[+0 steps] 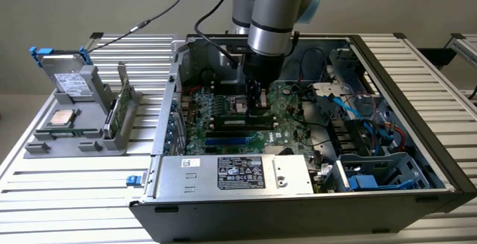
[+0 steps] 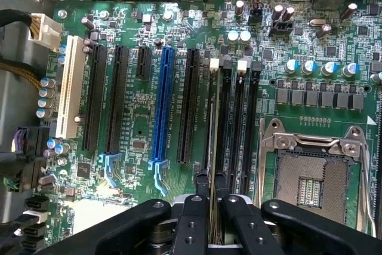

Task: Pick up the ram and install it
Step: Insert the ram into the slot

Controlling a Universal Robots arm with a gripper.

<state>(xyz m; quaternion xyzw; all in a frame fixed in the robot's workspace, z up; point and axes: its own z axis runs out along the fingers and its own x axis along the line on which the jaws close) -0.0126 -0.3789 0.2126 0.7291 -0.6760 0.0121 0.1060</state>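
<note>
The ram (image 2: 212,125) stands on edge between the gripper's (image 2: 212,184) two black fingers (image 2: 192,219), which are clenched on its flat faces. Ahead of the fingertips it runs along a black memory slot; I cannot tell if it is seated there. Just beside the fingers on one flank lie the other memory slots (image 2: 240,129), then the open processor socket (image 2: 307,180). On the opposite flank sits the blue expansion slot (image 2: 162,106). In the exterior view the fingers hang inside the computer case (image 1: 402,160), over the motherboard (image 1: 223,115).
</note>
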